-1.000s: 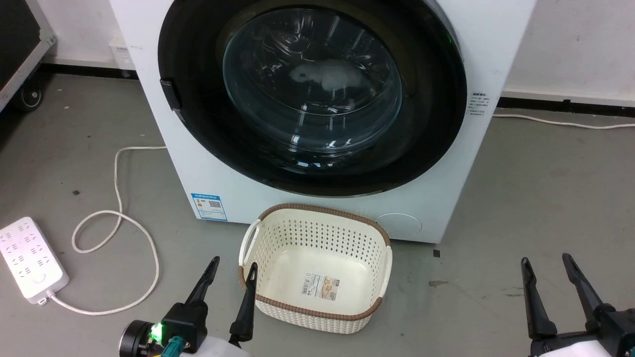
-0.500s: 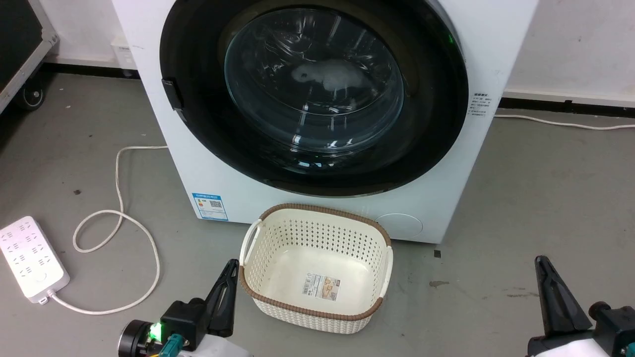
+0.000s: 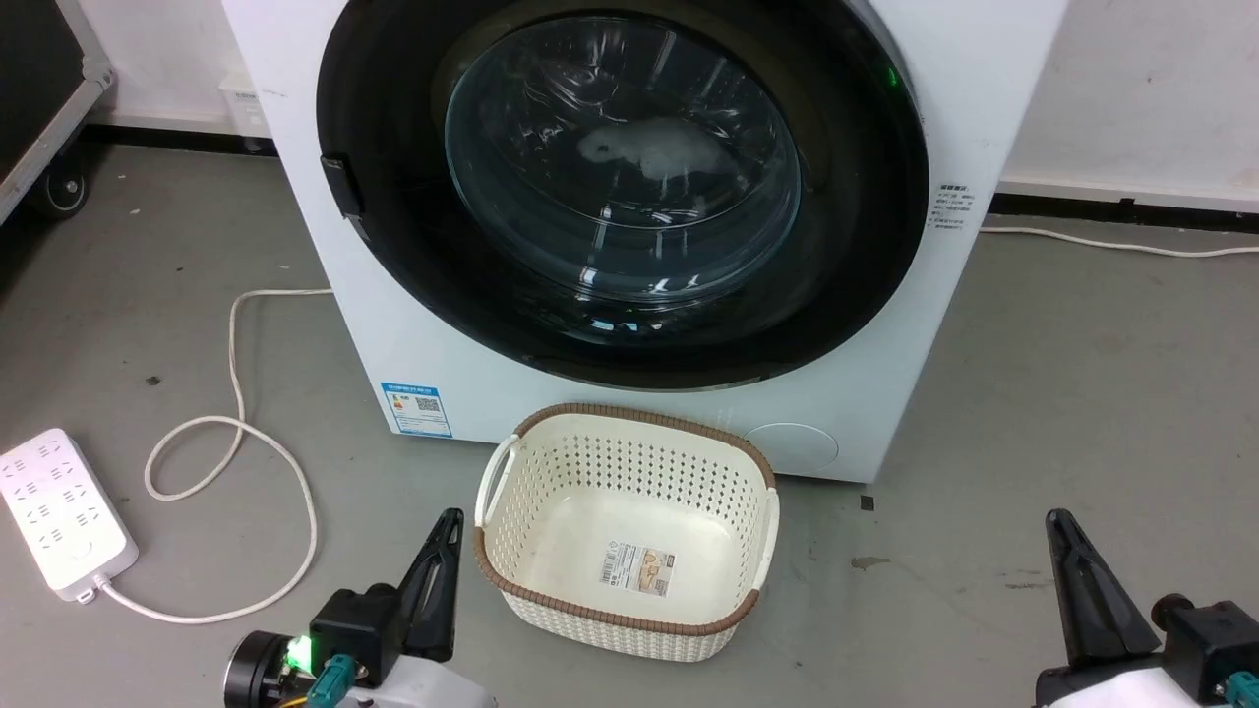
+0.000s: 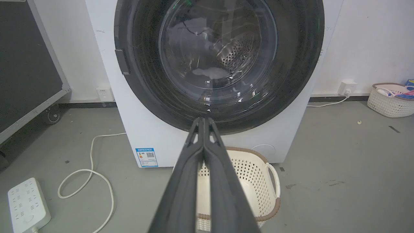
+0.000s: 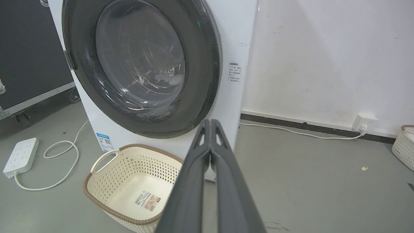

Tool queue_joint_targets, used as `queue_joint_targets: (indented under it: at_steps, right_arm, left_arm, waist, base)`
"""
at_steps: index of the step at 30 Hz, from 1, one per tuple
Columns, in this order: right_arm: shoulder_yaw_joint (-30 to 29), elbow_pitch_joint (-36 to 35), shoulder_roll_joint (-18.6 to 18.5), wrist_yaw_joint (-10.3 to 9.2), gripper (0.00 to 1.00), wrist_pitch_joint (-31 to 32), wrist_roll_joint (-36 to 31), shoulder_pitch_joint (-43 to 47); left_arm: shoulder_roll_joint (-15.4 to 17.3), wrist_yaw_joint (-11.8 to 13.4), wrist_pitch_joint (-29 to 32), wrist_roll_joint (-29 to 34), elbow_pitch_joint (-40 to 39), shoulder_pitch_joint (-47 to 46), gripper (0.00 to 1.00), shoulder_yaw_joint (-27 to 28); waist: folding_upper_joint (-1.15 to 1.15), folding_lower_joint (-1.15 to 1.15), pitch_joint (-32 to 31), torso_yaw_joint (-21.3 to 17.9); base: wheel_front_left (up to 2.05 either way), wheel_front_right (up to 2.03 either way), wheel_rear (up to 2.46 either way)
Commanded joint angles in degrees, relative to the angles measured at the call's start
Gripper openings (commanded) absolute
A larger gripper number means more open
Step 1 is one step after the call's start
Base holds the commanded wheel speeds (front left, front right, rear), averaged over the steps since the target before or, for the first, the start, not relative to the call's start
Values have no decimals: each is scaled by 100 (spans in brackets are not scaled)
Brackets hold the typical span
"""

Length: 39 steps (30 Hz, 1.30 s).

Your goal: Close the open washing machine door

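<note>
The grey floor ran wide and bare to my right of the one washing machine, which stood white with its back toward the wall. To my left a black wheeled case closed in that side.

The washing machine door, one only, lay flush against the machine's front: a broad round black frame around a domed clear window, with a dark latch piece on its left edge. Through the glass I saw the steel drum and something pale inside.

I counted two cream baskets. One basket, brown-rimmed with a label on its bottom, stood just before the machine's foot, below the door. A second basket sat well apart by the wall on the right, with coloured things in it.

One white power strip lay on the floor to the left, its cable looping toward the machine.

My left pincer hung just beside the near basket's left corner, fingers pressed together. My right pincer hung over bare floor, well apart from the basket, also pressed together.

One small blue-white sticker sat low on the machine's front.
</note>
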Motion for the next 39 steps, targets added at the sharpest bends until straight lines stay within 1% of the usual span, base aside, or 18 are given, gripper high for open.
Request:
queue_joint_targets:
  at_steps: [1,39]
  right_arm:
    - [26,-38,5,-1,0,37,-14,-75]
    - [285,-102,13,-2,0,483,-46,-205]
  left_arm:
    - [-13,38,44,39,-48,9,0,24]
    - [-66,134,489,181,-338,22,0,276]
  waist:
    - [0,0,0,0]
    - [0,0,7,-3]
  base:
    - [0,0,0]
    - [0,0,0]
